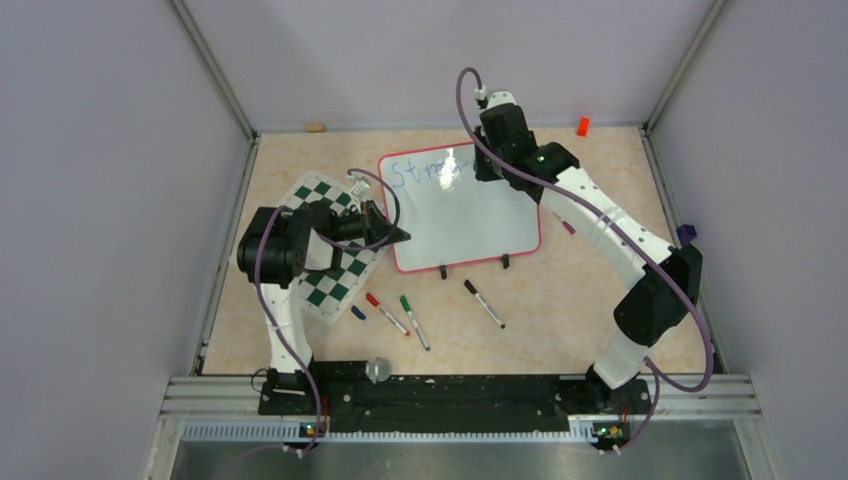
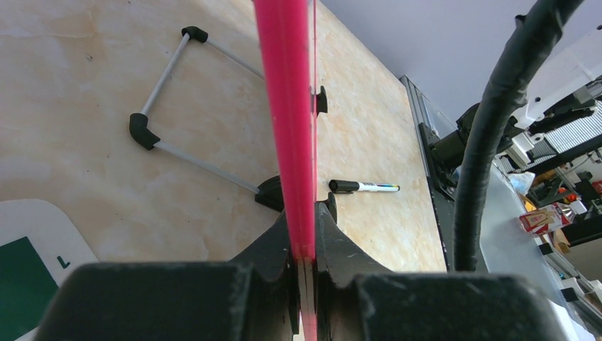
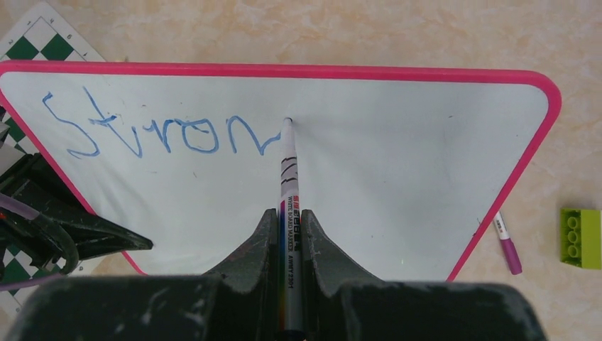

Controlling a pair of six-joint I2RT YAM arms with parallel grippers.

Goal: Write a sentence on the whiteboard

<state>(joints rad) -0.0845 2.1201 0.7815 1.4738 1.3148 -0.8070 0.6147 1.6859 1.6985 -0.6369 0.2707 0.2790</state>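
The whiteboard [image 1: 470, 225] with its red-pink frame lies mid-table. My left gripper [image 1: 400, 235] is shut on its left edge; in the left wrist view the pink frame [image 2: 287, 128] runs edge-on between the jaws of the left gripper [image 2: 307, 220]. My right gripper [image 1: 487, 165] is shut on a white marker [image 3: 288, 163] whose tip touches the whiteboard [image 3: 412, 170]; the right gripper [image 3: 287, 213] clamps the barrel. The sentence [image 3: 163, 131] reads "Stron" in blue along the board's top, and shows as blue writing [image 1: 420, 170] from above. The tip rests at the end of the last letter.
A green-and-white chessboard mat [image 1: 325, 255] lies under the left arm. Red [image 1: 387, 313], green [image 1: 414, 320] and black [image 1: 484, 303] markers lie near the front. A purple marker [image 3: 507, 241] and green brick [image 3: 580, 238] sit right of the board. A wire stand [image 2: 160, 106] lies beneath it.
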